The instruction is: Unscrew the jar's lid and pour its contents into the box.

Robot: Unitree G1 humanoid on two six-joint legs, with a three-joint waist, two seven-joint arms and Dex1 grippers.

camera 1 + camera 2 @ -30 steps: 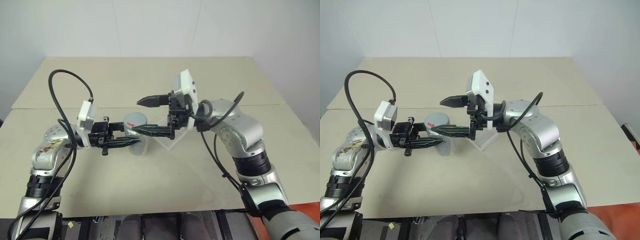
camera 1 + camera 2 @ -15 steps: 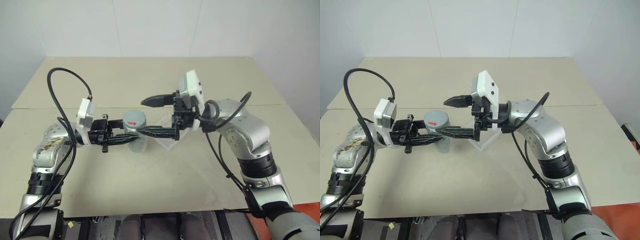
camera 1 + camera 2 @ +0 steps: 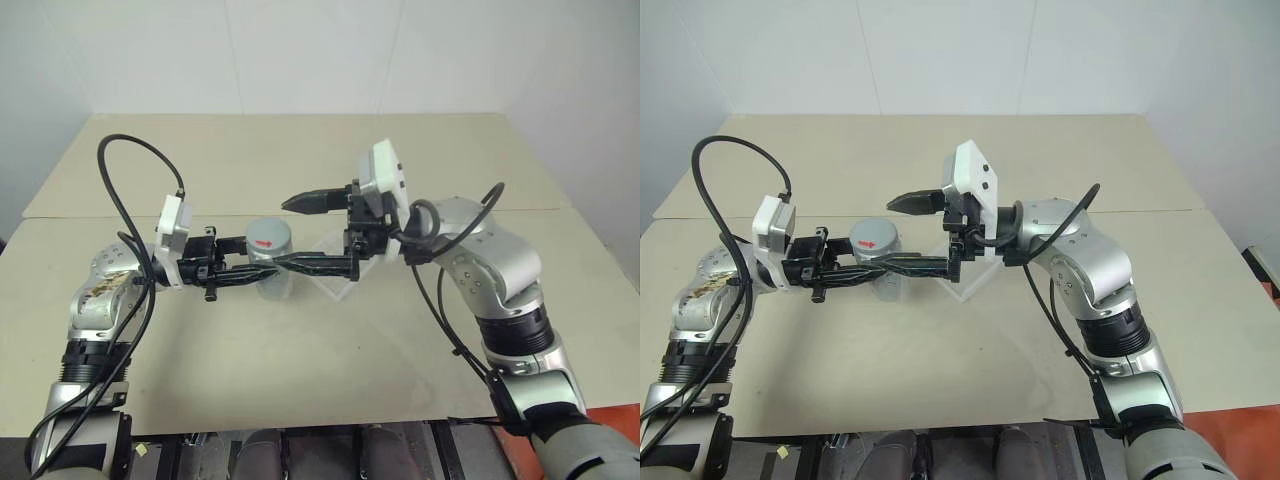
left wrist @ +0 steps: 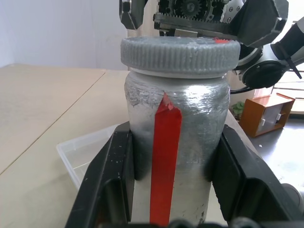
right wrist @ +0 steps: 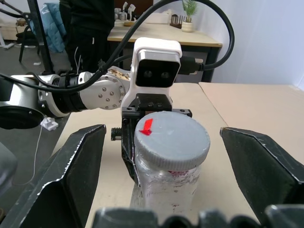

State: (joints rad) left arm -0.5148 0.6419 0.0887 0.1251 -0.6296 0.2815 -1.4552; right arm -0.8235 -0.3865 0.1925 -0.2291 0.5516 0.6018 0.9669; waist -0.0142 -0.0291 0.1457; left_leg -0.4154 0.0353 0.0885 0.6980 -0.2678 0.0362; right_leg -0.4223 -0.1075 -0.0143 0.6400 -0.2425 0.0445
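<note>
Silvery jar (image 4: 173,142) with red stripe, grey lid (image 5: 172,139).

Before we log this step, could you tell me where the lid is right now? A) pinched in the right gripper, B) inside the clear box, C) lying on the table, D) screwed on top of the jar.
D: the lid sits on the jar, which the left gripper clamps, while the right gripper stands open around it.

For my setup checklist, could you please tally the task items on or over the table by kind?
jar: 1
lid: 1
box: 1
Total: 3
</note>
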